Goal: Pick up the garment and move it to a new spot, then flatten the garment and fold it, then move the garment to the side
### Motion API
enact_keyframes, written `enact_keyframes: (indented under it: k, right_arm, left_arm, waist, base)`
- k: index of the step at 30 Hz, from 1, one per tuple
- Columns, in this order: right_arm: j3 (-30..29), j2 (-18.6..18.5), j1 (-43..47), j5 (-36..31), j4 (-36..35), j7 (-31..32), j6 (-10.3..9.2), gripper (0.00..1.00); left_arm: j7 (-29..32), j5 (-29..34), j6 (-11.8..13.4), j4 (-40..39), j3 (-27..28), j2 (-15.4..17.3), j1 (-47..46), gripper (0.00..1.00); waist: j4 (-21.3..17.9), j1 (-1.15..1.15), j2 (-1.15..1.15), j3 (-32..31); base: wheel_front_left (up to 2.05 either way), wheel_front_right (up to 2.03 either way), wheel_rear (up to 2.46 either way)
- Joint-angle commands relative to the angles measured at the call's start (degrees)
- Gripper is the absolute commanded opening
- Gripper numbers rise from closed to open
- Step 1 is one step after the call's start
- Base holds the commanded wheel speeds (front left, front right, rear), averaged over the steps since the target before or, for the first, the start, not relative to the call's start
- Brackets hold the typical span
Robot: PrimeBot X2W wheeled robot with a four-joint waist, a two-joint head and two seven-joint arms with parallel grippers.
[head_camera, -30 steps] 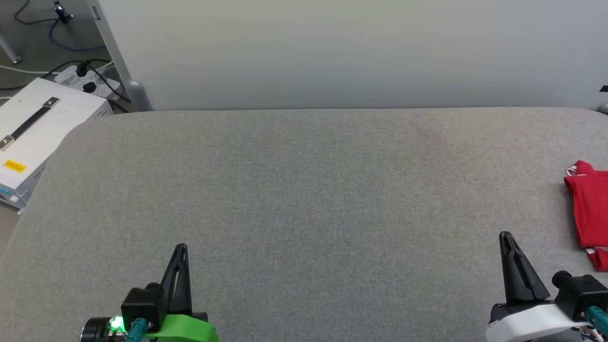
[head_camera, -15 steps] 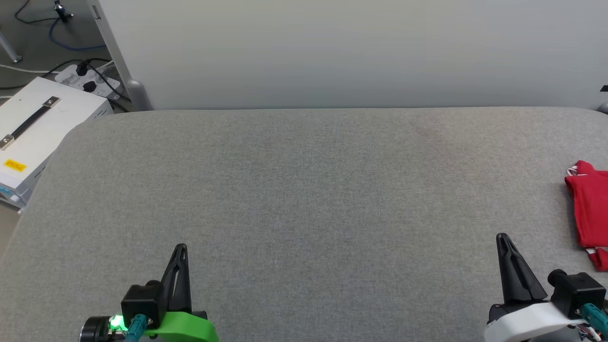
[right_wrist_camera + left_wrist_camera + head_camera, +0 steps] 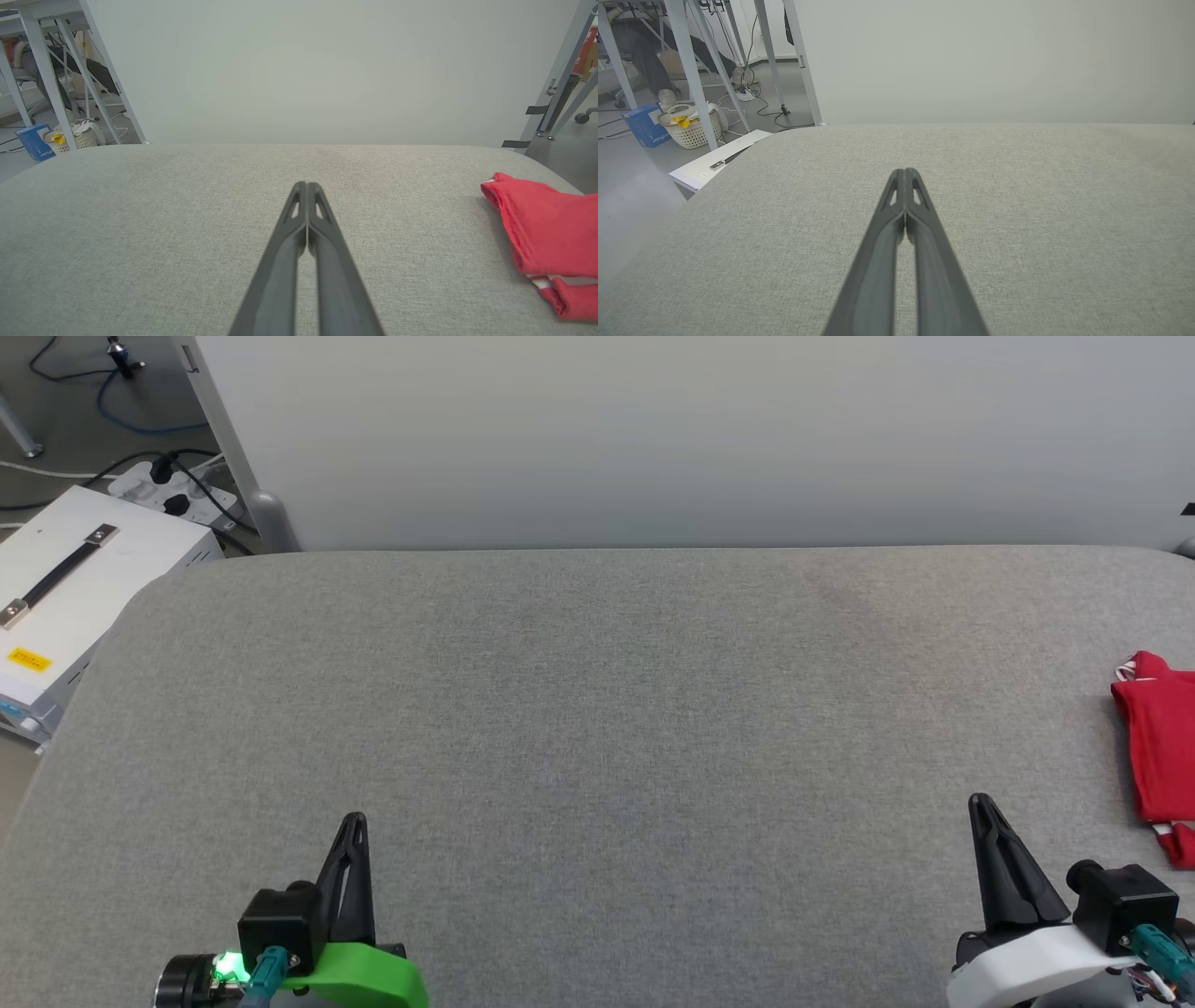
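The garment, a folded red jersey with a strip of red-and-white trim showing, lies at the table's far right edge, partly cut off by the head view. In the right wrist view the garment sits right of my fingers. My right gripper is shut and empty, hovering left of and nearer than the jersey. My left gripper is shut and empty near the front left of the grey table.
A pale wall panel stands along the table's far edge. Left of the table on the floor are a white case with a black handle, a power strip and cables. Metal frame legs and a basket stand further left.
My right gripper has drifted slightly to the left and a little back. The left gripper and the garment have stayed put.
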Motion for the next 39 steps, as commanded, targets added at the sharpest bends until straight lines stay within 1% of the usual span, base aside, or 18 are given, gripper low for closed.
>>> enact_keyframes:
  k: [1, 39]
  right_arm:
    - [0.15, 0.13, -1.12, -0.55, -0.43, 0.38, -0.01, 0.00]
    - [0.43, 0.82, -2.85, -3.84, -1.08, 4.78, -0.02, 0.00]
  left_arm:
    - [0.26, 0.73, 0.02, -0.29, 0.14, -0.25, -1.13, 0.00]
    - [4.62, 2.25, 0.05, -1.78, 0.93, -0.79, -2.75, 0.00]
  waist:
    - [0.01, 0.00, 0.10, 0.01]
    - [0.14, 0.00, 0.21, 0.23]
  base:
    - [0.00, 0.00, 0.00]
    - [0.00, 0.00, 0.00]
